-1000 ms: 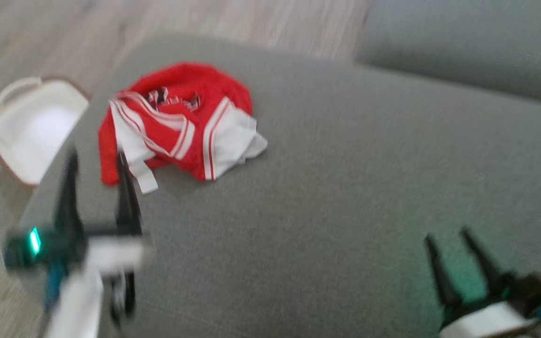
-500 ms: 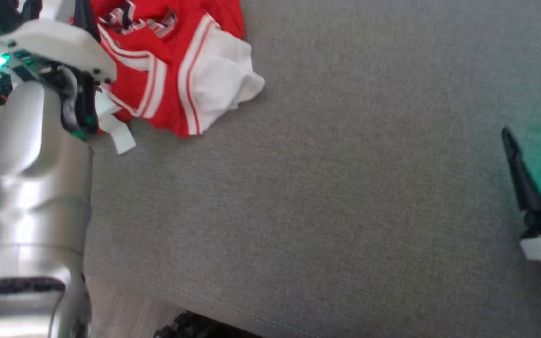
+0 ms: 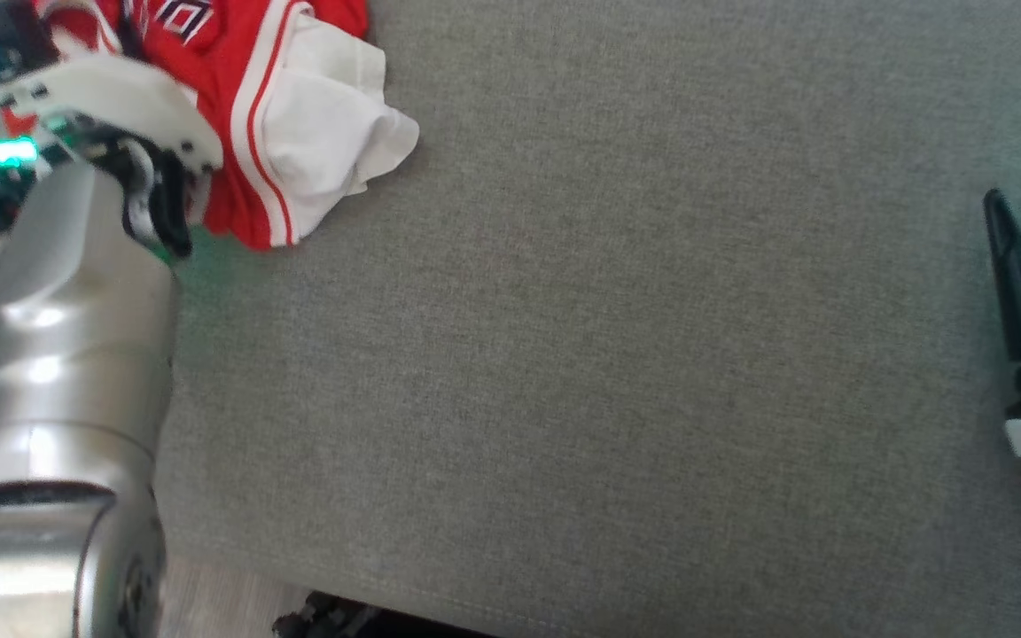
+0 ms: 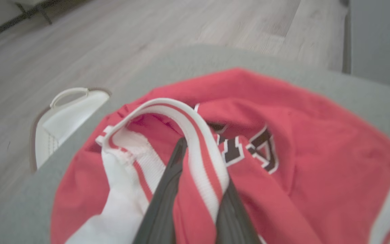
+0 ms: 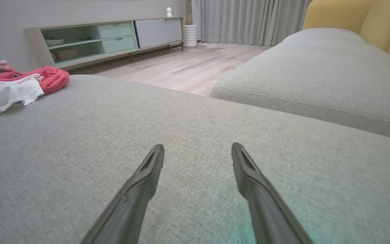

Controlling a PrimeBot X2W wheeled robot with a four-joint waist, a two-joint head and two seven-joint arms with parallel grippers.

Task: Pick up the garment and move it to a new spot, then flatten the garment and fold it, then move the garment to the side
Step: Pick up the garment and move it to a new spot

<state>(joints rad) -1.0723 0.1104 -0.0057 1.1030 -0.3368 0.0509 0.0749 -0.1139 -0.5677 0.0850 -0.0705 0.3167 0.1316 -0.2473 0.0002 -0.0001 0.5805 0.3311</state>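
Note:
The garment (image 3: 298,133) is a crumpled red jersey with white panels and striped trim, lying at the far left of a grey sofa cushion (image 3: 608,354). In the left wrist view my left gripper (image 4: 198,169) is pinched on a fold of the garment (image 4: 300,135), with the red-and-white striped band looped over its fingers. In the head view the left wrist covers those fingers. My right gripper (image 5: 196,149) hovers open and empty over bare cushion far to the right, the garment (image 5: 12,84) lying well off to its left. One of its fingers (image 3: 1016,283) shows at the head view's right edge.
A white handled bin (image 4: 63,115) sits on the wood floor beyond the cushion's edge near the garment. A second grey cushion (image 5: 317,74) and a yellow backrest lie past the right gripper. A low cabinet (image 5: 107,37) stands against the far wall.
The head camera has tilted down and shifted. My left arm reached forward into the garment and its fingers closed on the striped band. The right gripper stayed open.

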